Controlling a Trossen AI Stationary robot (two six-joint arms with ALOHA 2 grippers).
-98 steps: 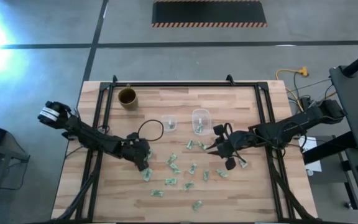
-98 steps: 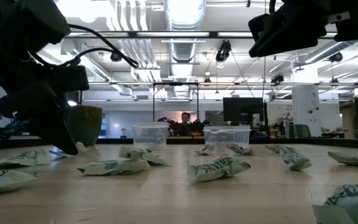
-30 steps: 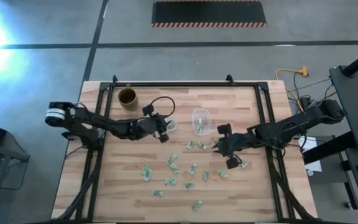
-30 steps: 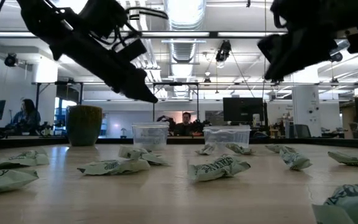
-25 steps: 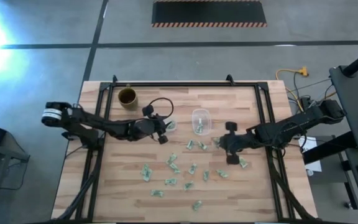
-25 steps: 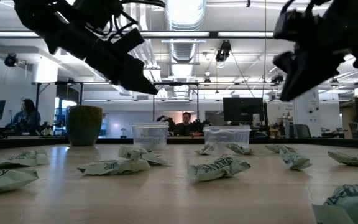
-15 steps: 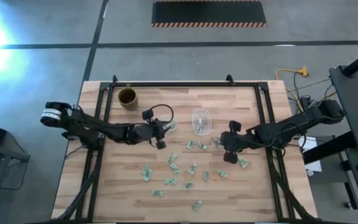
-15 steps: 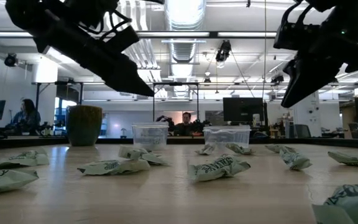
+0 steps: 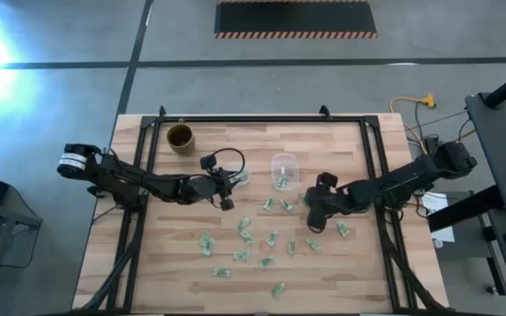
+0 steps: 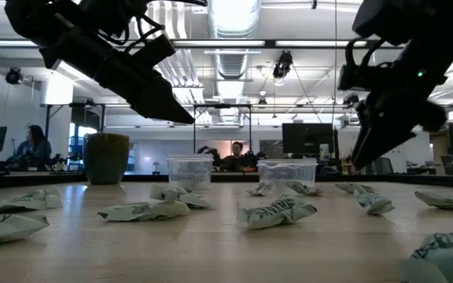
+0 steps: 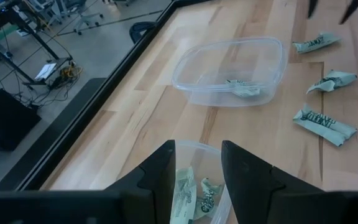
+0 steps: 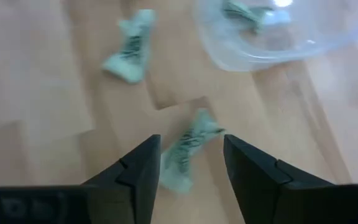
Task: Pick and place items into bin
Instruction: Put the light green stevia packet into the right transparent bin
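Note:
Several tiny green-and-white wrapper pieces (image 9: pixel 244 233) lie flat on the wooden table (image 9: pixel 174 263). Two clear tubs stand side by side: the left tub (image 9: pixel 240 176) holds a few pieces (image 11: pixel 194 193), and the right tub (image 9: pixel 283 169) holds one piece (image 11: pixel 244 89). My left gripper (image 11: pixel 197 177) is open and empty, above the left tub's near-left rim (image 9: pixel 228 184). My right gripper (image 9: pixel 311 213) is open, points down, and hangs above the table (image 10: pixel 362 159). Its fingers stand on either side of one piece (image 12: pixel 188 149) without touching it.
A brown round cup (image 9: pixel 180 137) stands at the table's far left corner. Black rails (image 9: pixel 148 167) run along the table's left, right and far sides. More pieces lie near the right tub (image 12: pixel 129 46) and toward the near edge (image 9: pixel 278 288). People sit in the room beyond (image 10: pixel 234 156).
My right gripper has tipped from level to pointing down. It has gone down and a little toward the table's left, over a piece near the right tub. My left gripper has risen and moved toward the table's far side and a little right, to above the left tub.

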